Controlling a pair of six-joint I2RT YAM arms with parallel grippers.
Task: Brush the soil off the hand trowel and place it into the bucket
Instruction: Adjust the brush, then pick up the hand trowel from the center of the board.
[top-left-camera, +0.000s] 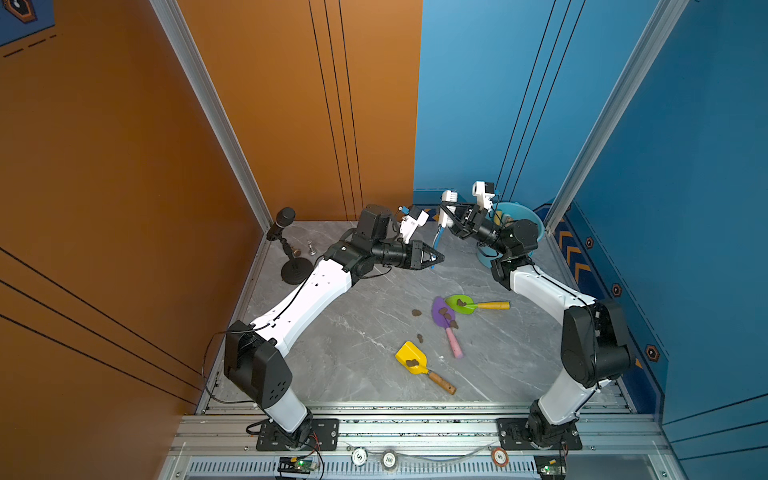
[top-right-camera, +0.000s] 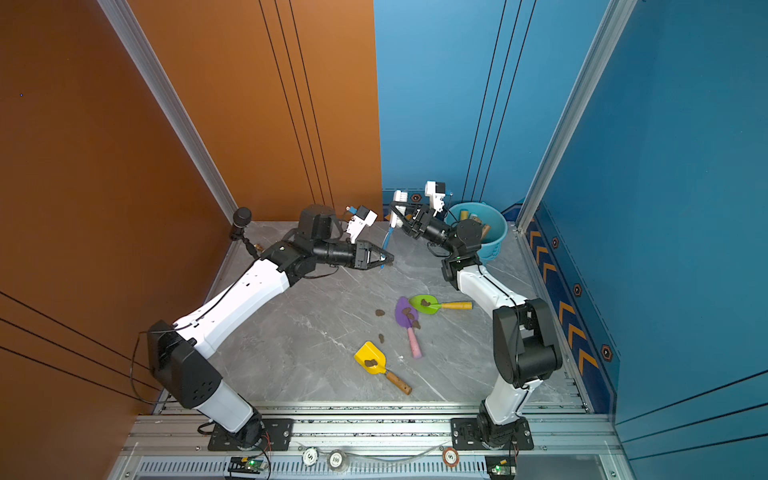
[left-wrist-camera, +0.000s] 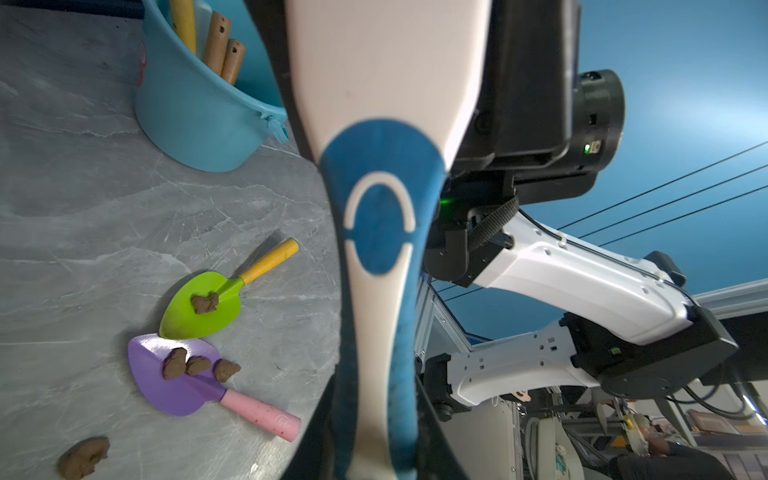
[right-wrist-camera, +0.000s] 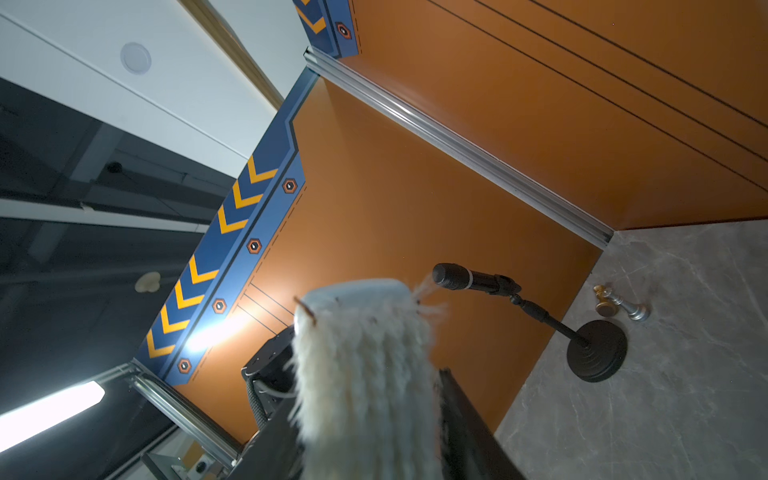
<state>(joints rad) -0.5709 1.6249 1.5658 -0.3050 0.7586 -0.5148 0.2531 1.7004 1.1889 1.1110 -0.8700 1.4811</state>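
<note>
Upper centre, we pass the brush (top-left-camera: 438, 240): left gripper (top-left-camera: 436, 257) pinches its handle, right gripper (top-left-camera: 449, 216) with jaws unreadable; next, probably taking the green trowel (top-left-camera: 438, 316) to sweep it.

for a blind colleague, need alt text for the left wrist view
A white and blue plastic brush fills the centre, handle between black fingers. Beyond lie a green trowel and a purple trowel bearing brown soil lumps, and a pale blue plastic bucket.
</note>
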